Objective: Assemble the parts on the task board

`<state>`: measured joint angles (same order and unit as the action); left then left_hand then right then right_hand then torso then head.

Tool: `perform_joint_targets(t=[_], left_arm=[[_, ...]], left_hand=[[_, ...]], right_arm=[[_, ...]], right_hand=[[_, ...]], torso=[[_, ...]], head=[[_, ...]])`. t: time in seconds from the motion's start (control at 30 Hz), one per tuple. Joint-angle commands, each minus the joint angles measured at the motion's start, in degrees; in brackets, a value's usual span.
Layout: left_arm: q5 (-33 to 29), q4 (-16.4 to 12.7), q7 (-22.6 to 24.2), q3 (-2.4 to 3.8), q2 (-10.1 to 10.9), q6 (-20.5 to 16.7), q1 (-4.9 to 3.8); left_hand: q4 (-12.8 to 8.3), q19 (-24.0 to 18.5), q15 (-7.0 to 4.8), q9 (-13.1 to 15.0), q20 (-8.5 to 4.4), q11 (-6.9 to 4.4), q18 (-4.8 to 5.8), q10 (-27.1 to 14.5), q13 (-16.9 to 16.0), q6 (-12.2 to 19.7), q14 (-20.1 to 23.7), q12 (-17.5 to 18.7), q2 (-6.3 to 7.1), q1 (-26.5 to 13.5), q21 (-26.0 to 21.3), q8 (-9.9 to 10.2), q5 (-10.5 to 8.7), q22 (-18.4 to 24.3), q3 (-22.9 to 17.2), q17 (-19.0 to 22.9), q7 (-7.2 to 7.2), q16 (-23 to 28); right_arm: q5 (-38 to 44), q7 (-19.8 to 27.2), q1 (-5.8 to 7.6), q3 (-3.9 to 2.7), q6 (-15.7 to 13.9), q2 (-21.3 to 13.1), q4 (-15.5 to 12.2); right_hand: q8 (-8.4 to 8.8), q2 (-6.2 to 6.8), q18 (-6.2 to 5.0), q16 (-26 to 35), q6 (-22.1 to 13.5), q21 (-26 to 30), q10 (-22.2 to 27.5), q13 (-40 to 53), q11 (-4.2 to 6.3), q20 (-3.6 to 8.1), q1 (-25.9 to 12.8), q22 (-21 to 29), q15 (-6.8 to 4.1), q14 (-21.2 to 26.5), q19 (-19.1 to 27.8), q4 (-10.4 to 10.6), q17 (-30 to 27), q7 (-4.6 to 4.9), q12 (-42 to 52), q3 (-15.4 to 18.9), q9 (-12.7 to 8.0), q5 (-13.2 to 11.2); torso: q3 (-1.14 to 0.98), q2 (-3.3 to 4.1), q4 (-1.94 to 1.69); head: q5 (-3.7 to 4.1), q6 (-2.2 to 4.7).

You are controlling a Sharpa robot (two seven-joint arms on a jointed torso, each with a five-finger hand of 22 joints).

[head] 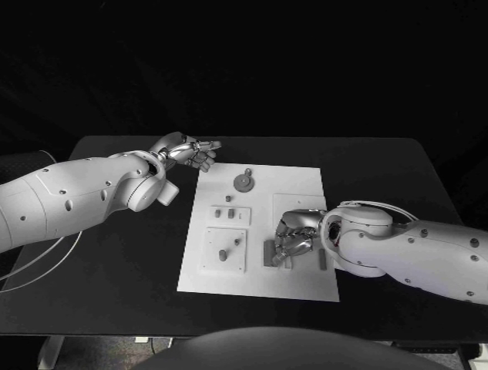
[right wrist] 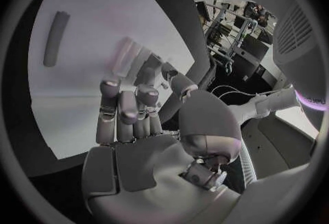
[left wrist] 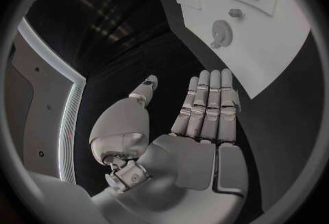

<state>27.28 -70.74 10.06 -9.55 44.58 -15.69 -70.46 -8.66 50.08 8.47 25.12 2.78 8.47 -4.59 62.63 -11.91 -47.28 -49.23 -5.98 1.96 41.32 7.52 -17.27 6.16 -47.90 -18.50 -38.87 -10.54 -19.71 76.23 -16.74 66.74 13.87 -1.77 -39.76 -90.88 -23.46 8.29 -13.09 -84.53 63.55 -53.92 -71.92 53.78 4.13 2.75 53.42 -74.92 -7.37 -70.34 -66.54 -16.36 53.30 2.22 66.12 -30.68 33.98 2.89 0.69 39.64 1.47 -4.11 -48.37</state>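
The white task board (head: pixel 299 185) lies in the middle of the black table. A round grey part (head: pixel 244 182) sits near its far edge, small parts (head: pixel 230 213) and two pegs (head: pixel 223 254) stand on raised plates on its left side. My right hand (head: pixel 294 235) is over the board's right side with fingers curled above a group of grey and white parts (head: pixel 275 253); those parts (right wrist: pixel 126 54) lie under the fingertips, and I cannot see whether one is held. A grey bar (right wrist: pixel 55 38) lies beside them. My left hand (head: pixel 188 153) hovers off the board's far left corner, fingers (left wrist: pixel 205 109) straight and side by side, holding nothing.
The grey bar (head: pixel 323 258) lies next to my right wrist on the board. Bare black table (head: pixel 122 262) stretches left of the board, and my left forearm (head: pixel 77 196) crosses above it. The round part (left wrist: pixel 221 31) and board edge lie ahead of my left hand.
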Motion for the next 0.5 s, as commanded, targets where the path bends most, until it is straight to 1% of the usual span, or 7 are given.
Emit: perform_joint_targets(t=[0.03,0.33,0.5], left_arm=[[0.14,-0.06,0.6,0.04,-0.07,0.45,-0.04],[0.14,-0.14,0.53,0.04,-0.07,0.6,-0.04],[0.14,-0.11,0.49,0.04,0.0,0.66,-0.04]], left_hand=[[-0.33,-0.25,0.01,0.07,-0.04,0.02,-0.56,-0.4,-0.05,0.02,0.35,0.33,-0.05,0.55,-0.21,0.05,0.3,-0.05,-0.1,-0.09,-0.01,0.27],[-0.35,-0.25,0.01,0.07,-0.03,0.02,-0.56,-0.41,-0.06,0.02,0.35,0.34,-0.06,0.53,-0.21,0.05,0.29,-0.06,-0.08,-0.1,-0.01,0.28],[-0.36,-0.25,0.02,0.08,-0.03,0.03,-0.56,-0.41,-0.07,0.02,0.35,0.34,-0.06,0.5,-0.21,0.05,0.28,-0.07,-0.07,-0.1,-0.01,0.29]], right_arm=[[4.56,0.11,-0.14,0.0,-0.26,0.03,-0.35],[7.06,-1.07,-0.51,0.0,-0.08,0.33,-0.77],[8.46,-1.53,-0.69,0.0,0.28,0.36,-1.07]], right_hand=[[-0.35,0.29,-1.91,-0.25,0.68,-0.35,-0.68,-0.05,0.08,-0.03,0.16,-0.04,-0.08,-0.64,-0.56,-0.01,0.18,-0.13,0.14,0.43,0.18,-0.1],[-0.78,0.62,-1.91,-0.31,2.04,-0.37,-1.55,0.08,0.65,0.06,-0.12,0.13,0.01,-1.57,-1.17,0.12,0.64,-0.72,0.14,0.22,0.84,-0.1],[-1.17,0.96,-1.91,-0.35,3.21,-0.42,-2.11,0.33,1.12,0.11,-0.36,0.21,0.12,-2.26,-1.61,0.25,0.97,-1.2,0.21,-0.02,1.33,-0.09]], torso=[[0.02,0.01,-0.03],[0.02,0.0,-0.01],[0.01,0.01,-0.03]], head=[[-0.09,-0.06],[-0.18,-0.1],[-0.26,-0.27]])
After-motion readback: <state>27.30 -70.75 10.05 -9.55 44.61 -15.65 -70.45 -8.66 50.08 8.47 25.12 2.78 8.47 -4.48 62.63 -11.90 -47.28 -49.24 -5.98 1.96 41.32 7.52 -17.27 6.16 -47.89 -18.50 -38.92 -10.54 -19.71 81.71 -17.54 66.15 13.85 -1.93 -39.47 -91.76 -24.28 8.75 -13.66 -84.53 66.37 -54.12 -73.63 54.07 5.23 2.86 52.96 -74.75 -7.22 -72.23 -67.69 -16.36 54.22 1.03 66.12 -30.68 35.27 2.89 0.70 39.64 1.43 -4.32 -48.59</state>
